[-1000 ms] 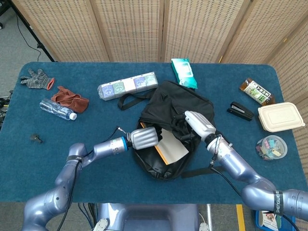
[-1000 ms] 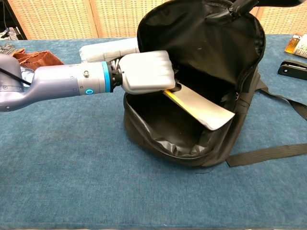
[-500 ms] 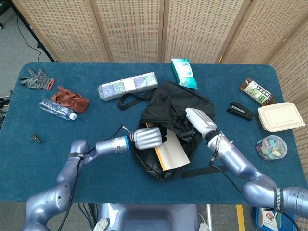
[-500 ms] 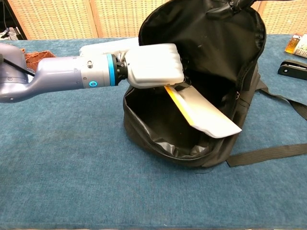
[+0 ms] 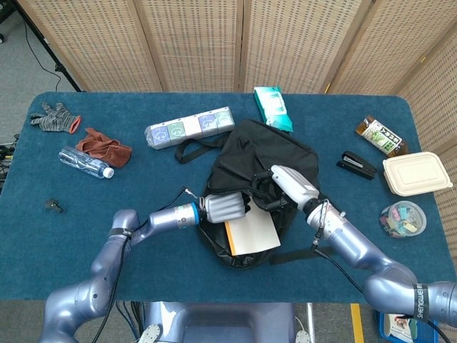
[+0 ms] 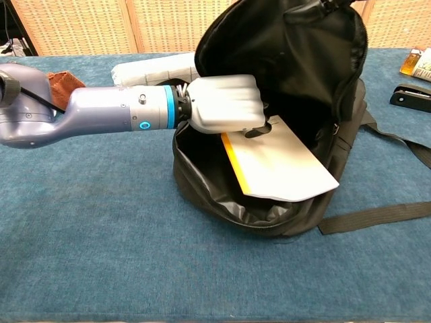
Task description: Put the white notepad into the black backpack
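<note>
We see one white notepad (image 6: 283,165) lying half inside the one black backpack (image 6: 316,87), its corner over the front rim. Our left hand (image 6: 225,111) grips its top edge; our right hand (image 5: 293,184) holds the flap up, keeping the mouth wide.

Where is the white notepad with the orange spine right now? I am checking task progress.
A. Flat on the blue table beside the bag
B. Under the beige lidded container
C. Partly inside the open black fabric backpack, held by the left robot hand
C: the white notepad with the orange spine slants into the open black fabric backpack, its top edge under the left robot hand.
</note>
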Motion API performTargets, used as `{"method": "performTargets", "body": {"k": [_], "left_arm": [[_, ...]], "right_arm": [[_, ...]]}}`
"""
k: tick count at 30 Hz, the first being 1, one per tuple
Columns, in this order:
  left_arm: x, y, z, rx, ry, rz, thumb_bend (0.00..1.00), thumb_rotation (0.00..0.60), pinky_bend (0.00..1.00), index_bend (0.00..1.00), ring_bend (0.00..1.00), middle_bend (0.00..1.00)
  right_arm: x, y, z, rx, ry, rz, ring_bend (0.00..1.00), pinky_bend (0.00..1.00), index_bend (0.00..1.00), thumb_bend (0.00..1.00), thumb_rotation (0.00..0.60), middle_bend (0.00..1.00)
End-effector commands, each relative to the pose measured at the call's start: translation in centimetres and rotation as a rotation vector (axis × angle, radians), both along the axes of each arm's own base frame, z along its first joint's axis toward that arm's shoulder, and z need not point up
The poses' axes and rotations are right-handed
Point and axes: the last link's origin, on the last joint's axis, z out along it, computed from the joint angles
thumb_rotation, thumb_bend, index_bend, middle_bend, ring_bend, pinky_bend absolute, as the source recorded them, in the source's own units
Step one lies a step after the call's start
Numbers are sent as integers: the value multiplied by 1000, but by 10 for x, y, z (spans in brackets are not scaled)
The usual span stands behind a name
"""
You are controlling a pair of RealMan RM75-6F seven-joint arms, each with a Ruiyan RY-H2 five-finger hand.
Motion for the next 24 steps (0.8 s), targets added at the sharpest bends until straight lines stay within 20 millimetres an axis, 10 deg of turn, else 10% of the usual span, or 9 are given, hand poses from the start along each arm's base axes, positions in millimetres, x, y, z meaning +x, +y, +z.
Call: {"method": "performTargets", "body": {"k": [1, 11, 24], "left_arm": [[1, 2, -1, 11, 1, 9, 377, 600, 455, 765, 368, 522], [0, 10, 0, 54, 7, 53, 377, 600, 455, 697, 336, 452], [-11, 17, 13, 51, -28, 105, 272, 600, 455, 122, 176, 125]], "right_arm": [[6, 4, 1, 24, -14, 13, 566, 720, 624, 749, 600, 685], [12, 12, 5, 70, -35, 32, 567, 720, 624, 749, 600, 685], [3, 1, 2, 38, -17, 14, 567, 720, 625, 749, 600, 686]]}}
